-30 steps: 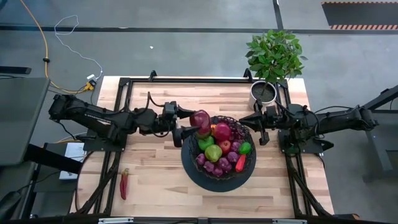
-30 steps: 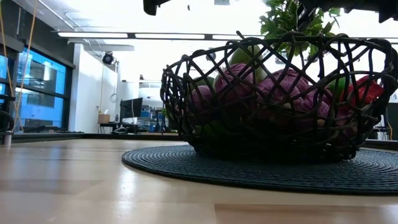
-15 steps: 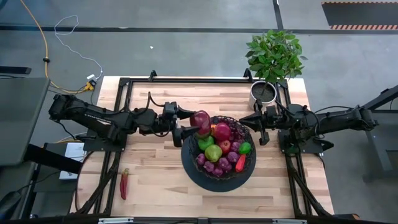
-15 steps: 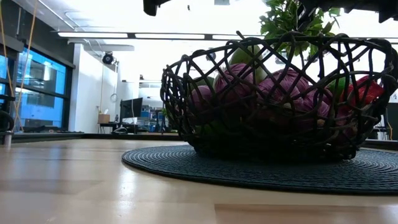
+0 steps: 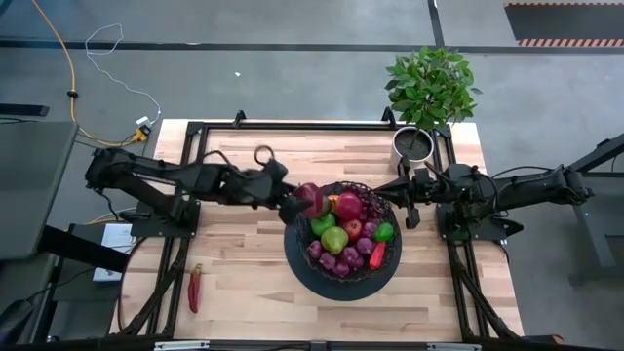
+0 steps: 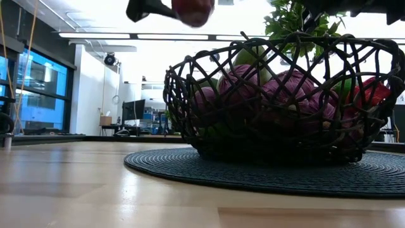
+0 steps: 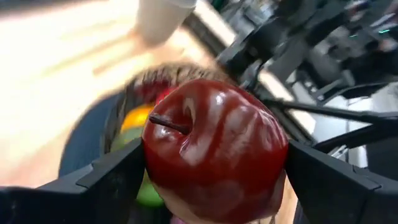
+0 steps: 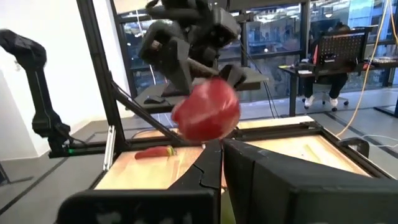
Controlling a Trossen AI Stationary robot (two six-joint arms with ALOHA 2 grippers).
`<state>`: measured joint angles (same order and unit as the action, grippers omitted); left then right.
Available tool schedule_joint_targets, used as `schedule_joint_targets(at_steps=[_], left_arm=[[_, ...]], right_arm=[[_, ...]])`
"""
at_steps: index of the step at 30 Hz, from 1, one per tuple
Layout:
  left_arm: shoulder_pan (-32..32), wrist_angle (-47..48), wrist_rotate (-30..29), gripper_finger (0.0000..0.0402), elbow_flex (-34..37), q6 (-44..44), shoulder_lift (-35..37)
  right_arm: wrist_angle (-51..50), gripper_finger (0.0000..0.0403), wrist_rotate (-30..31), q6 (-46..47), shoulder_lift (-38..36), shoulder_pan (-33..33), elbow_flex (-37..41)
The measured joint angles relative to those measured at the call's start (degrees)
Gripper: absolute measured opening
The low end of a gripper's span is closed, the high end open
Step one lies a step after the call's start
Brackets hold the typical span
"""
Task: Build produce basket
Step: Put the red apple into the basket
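The black wire basket (image 5: 392, 255) stands on a dark round mat (image 6: 190, 171) at the table's middle. It holds produce: a red apple (image 5: 348, 206), a green apple (image 5: 334, 239), purple grapes (image 5: 343, 261) and a lime (image 5: 384, 232). My left gripper (image 5: 300, 203) is shut on a dark red apple (image 7: 214, 149) above the basket's left rim; the apple shows at the low view's top edge (image 6: 193, 9). My right gripper (image 5: 380, 188) hovers shut over the basket's far right rim, holding nothing. My left gripper pinches the dark red apple by two opposite sides (image 7: 149, 168) between its two fingers (image 7: 118, 180). The apple's stem end faces back toward the wrist. The fingers come from the table's left, slanting down. The apple is lifted clear, above the basket's left rim.
A red pepper (image 5: 194, 288) lies on the table near its front left corner. A potted green plant (image 5: 412, 144) stands at the far right, just behind my right gripper. Bare wood lies left of and in front of the mat.
My left gripper has tipped downward and rolled at the wrist, still shut on the apple. The apple has swung down and slightly toward the table's near edge, and now shows at the low view's top edge.
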<state>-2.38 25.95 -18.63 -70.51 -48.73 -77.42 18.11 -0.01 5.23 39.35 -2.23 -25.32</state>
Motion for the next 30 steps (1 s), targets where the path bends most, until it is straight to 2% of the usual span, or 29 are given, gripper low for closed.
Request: schedule_joint_targets(at_steps=[7,11,15,20,26,30], left_arm=[[-1.9,3.7,1.8,0.0349,-0.3,-11.6,-8.4],[-1.7,4.6,5.5,0.0349,-0.3,-15.6,-12.2],[-2.0,4.8,8.7,0.0349,-0.3,-15.6,-14.0],[-2.3,6.7,8.2,0.0349,-0.2,-15.4,-14.8],[-1.7,5.0,7.4,0.0349,-0.3,-10.7,-16.7],[-1.4,3.7,9.4,0.0349,-0.2,-9.6,-17.7]], right_arm=[[-0.3,0.0000,0.0,-0.3,0.0,0.0,0.0],[-0.9,0.0000,0.0,-0.3,0.0,0.0,0.0],[-1.7,0.0000,0.0,-0.7,0.0,0.0,0.0],[-2.3,0.0000,0.0,-1.4,0.0,0.0,0.0],[-2.4,0.0000,0.0,-1.3,0.0,0.0,0.0],[-2.4,0.0000,0.0,-1.2,0.0,0.0,0.0]])
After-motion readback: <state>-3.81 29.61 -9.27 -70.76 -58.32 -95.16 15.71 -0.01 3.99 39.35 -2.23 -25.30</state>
